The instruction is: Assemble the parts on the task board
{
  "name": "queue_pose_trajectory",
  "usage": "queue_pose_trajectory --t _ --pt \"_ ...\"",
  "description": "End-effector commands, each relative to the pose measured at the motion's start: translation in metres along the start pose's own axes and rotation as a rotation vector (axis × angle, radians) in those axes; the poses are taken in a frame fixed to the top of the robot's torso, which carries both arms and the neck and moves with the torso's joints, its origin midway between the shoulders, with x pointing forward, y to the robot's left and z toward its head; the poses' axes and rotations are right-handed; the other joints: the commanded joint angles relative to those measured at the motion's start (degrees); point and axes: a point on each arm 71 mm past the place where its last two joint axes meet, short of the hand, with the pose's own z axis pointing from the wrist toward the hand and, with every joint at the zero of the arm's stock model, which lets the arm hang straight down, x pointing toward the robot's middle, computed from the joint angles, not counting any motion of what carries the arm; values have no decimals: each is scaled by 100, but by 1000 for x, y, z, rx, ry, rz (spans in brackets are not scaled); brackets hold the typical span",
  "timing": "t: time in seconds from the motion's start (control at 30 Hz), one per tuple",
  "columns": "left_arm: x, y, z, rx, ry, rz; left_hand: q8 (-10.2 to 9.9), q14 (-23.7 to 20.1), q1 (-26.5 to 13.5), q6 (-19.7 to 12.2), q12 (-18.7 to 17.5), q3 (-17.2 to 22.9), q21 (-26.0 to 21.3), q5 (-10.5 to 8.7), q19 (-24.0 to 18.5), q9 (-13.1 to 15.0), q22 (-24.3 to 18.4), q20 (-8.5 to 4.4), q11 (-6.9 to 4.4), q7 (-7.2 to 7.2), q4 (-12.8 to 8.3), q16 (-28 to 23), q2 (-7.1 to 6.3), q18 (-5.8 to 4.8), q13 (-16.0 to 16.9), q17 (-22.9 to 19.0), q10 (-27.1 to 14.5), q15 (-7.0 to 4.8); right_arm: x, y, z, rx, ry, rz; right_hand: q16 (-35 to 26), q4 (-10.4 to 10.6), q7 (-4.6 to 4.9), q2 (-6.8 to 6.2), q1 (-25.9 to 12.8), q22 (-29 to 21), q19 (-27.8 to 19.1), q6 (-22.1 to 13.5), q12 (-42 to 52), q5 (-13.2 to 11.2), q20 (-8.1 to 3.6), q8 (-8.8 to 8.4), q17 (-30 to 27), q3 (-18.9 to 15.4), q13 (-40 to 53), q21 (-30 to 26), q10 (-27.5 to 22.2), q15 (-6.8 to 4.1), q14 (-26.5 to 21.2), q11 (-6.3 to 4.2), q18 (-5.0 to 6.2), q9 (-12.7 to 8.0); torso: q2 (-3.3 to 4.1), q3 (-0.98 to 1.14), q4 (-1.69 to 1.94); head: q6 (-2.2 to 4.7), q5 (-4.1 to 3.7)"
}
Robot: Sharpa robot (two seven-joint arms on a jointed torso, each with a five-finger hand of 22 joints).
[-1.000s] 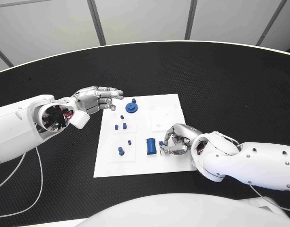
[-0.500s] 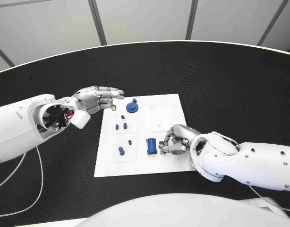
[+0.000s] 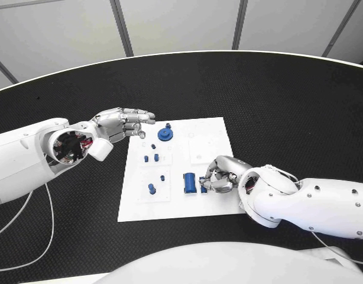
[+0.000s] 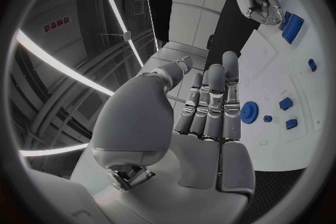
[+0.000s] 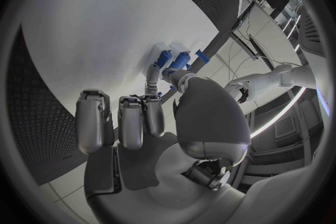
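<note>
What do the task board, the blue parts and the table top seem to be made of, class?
Task board: probably rigid plastic, matte white, flat with shallow moulded recesses. Blue gear and blue block: likely plastic, uniform colour, dull sheen; possibly printed, cannot tell. Table: black, finely dotted texture, looks like a rubber or foam mat over a pale-edged top.

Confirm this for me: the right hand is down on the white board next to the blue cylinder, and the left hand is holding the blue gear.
Not quite. The right hand is beside the blue cylinder but above the task board, not down on it, and the left hand holds nothing. The head view shows it at the board's far left corner, with the blue gear lying on the board apart from it.
</note>
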Motion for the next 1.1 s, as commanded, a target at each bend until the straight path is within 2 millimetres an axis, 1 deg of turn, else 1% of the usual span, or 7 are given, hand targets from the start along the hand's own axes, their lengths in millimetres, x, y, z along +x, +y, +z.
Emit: queue_pose_trajectory --t 0.03,0.5,0.53,0.67,0.73,0.87,1.1 --pt "0 0 0 0 0 0 3 -44 3 -41 36 5 -18 39 -16 5 -5 11 19 3 42 4 44 85 5 -6 -38 0 0 -1 0 5 0 -1 34 46 21 -10 -70 1325 510 6 14 -28 -43 19 1506 -4 1234 28 423 -20 622 -40 -61 8 -4 -4 -5 0 -4" --pt "-1 0 -1 0 -4 0 3 -44 3 -41 36 5 -18 39 -16 5 -5 11 19 3 42 4 44 85 5 -6 -38 0 -5 2 -9 -49 -32 -2 34 54 14 -47 -105 1324 508 -2 11 -92 -46 35 1506 -41 1233 17 422 -22 622 -44 -59 17 -9 11 0 0 15" --pt "-1 0 -1 0 -5 0 3 -44 3 -41 36 5 -18 39 -16 5 -5 11 19 3 42 4 44 85 5 -6 -38 0 -5 2 -10 -55 -31 -3 34 17 14 -89 -78 1313 502 -24 -14 -179 -48 39 1506 -57 1221 -22 413 -26 622 -45 -51 22 -10 13 -2 0 18" --pt "-2 0 -1 1 -7 0 3 -47 6 -45 40 10 -21 39 -15 9 -9 12 20 3 52 6 53 85 4 -12 -46 1 -5 3 -15 -74 -14 -11 34 -39 14 -140 -39 1314 500 -46 -25 -434 -51 57 1506 -90 1217 -28 408 -25 622 -45 -50 30 -12 10 -11 0 15" --pt "-2 0 -1 1 -7 0 3 -47 6 -45 40 10 -21 39 -15 9 -9 12 20 3 52 6 53 85 4 -12 -46 1 -5 3 -16 -77 -4 -16 34 -94 12 -183 8 1321 501 -50 -17 -681 -52 69 1506 -116 1223 -13 411 -26 622 -47 -53 31 -12 7 -12 0 9" --pt "-2 0 -1 1 -6 0 3 -47 6 -45 40 10 -21 39 -15 9 -9 12 20 3 52 6 53 85 4 -12 -46 1 -4 1 -17 -72 13 -28 34 -140 7 -194 61 1324 501 -52 -14 -818 -52 74 1506 -122 1226 -11 413 -28 622 -49 -53 28 -9 3 -5 0 -1" --pt "-2 0 -1 1 -6 0 3 -47 6 -45 40 10 -21 39 -15 9 -9 12 20 3 52 6 53 85 4 -12 -46 1 -4 -3 -15 -57 21 -38 34 -189 1 -182 126 1331 503 -51 -6 -894 -54 77 1506 -104 1232 7 416 -31 622 -54 -57 23 -2 0 5 0 9"
